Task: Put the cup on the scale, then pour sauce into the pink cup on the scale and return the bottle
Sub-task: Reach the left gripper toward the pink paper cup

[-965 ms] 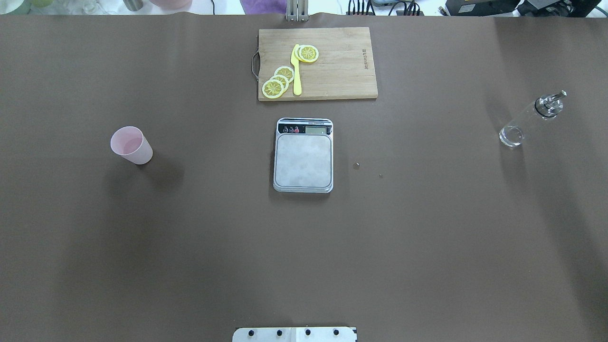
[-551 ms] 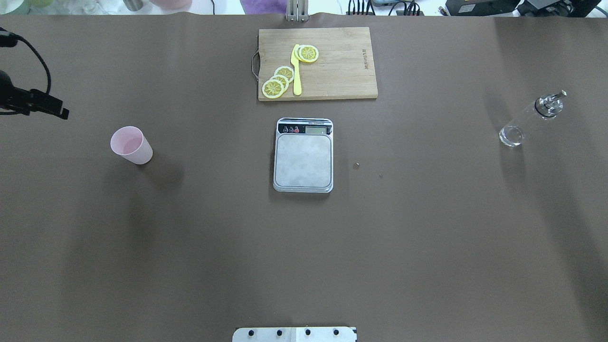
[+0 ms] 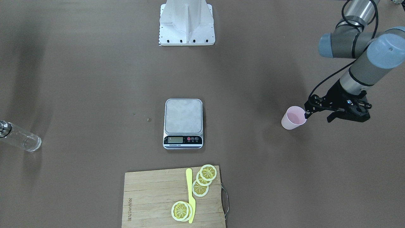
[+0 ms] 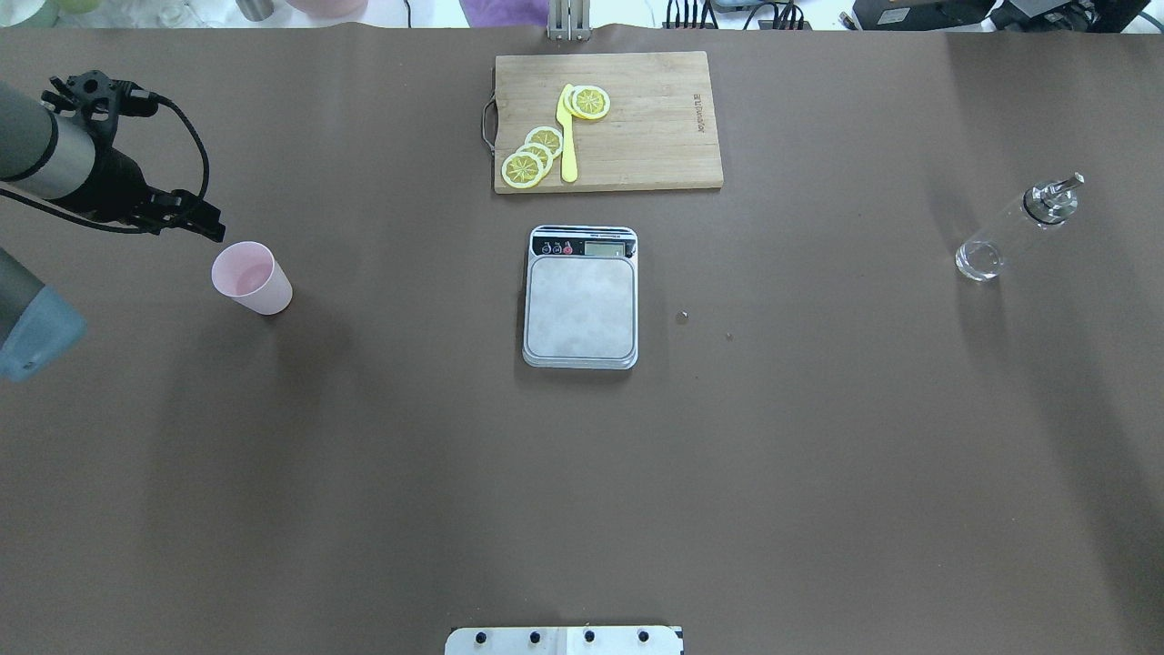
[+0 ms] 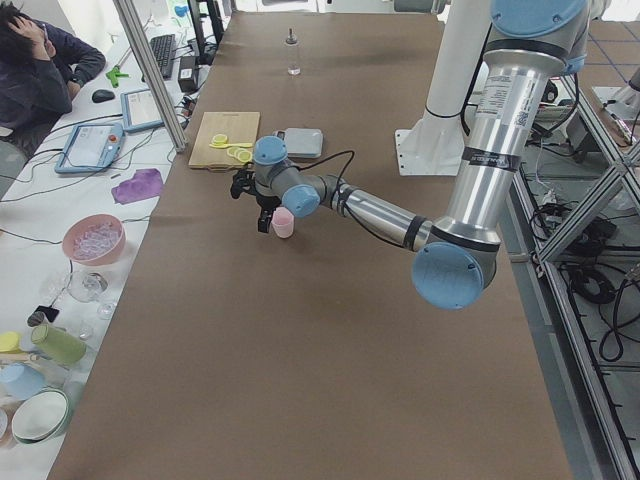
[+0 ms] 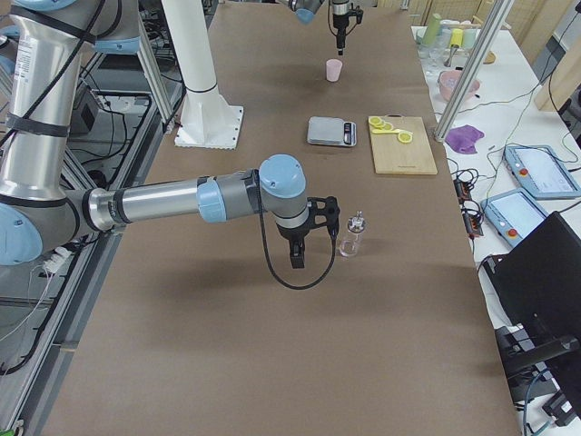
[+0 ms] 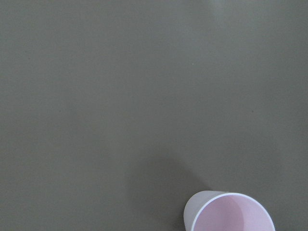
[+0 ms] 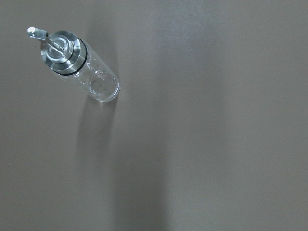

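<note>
cup [image 4: 252,277] stands upright on the counter [image 4: 582,500], mouth up, long axis vertical, narrower at the base. it is on the robot's left side, well apart from the scale [image 4: 580,309] and not on it. the scale lies flat at mid-counter, steel platform bare, its black display strip on the side away from the robot. bottle [image 4: 1014,227] stands upright on the robot's right side, also well apart from the scale, with the metal spout cap on top; in the right wrist view the spout tip points to the upper left. beyond the scale, a wooden cutting board [image 4: 637,118] carries lemon slices [image 4: 536,155] and a yellow knife [image 4: 568,136]. two small specks [image 4: 683,316] lie on the counter just right of the scale. nothing stands between cup and scale. the left arm comes in low from the counter's left edge, forearm stretched out, wrist bent so the left tool [image 4: 191,218] points down just beside the cup on its outer, far side; contact not resolved, and whether it is released or clenched i cannot tell. the left wrist view catches only the cup's rim at its bottom right corner. the right arm reaches out level, the right tool [image 6: 297,254] points down near the bottle; state cannot be told.
</note>
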`<control>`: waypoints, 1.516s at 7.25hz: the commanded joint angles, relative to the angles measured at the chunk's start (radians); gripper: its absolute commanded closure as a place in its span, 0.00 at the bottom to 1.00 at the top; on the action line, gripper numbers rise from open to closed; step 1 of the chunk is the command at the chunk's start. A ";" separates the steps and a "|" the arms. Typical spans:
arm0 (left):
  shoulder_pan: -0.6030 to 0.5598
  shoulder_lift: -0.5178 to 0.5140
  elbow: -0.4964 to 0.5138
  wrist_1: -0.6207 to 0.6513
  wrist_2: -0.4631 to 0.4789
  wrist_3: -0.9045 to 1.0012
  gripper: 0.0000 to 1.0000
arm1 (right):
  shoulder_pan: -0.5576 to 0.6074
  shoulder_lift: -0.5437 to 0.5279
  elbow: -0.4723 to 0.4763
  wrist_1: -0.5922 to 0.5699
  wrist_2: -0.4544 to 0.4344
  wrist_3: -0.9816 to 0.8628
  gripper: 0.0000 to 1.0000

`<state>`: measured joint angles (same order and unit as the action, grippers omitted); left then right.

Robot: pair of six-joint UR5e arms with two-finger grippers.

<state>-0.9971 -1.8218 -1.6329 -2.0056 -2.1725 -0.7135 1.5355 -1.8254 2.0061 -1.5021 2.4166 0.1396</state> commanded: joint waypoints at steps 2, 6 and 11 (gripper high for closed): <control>0.011 0.001 0.030 -0.076 0.002 0.000 0.18 | 0.000 0.000 -0.004 0.000 -0.001 0.000 0.00; 0.046 0.030 0.031 -0.123 0.003 0.003 0.45 | 0.000 0.000 -0.006 0.003 0.001 0.000 0.00; 0.057 0.042 0.016 -0.147 0.002 0.000 1.00 | 0.000 0.000 -0.009 0.003 0.001 0.000 0.00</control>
<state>-0.9410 -1.7800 -1.6085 -2.1517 -2.1700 -0.7121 1.5355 -1.8254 1.9976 -1.4987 2.4175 0.1396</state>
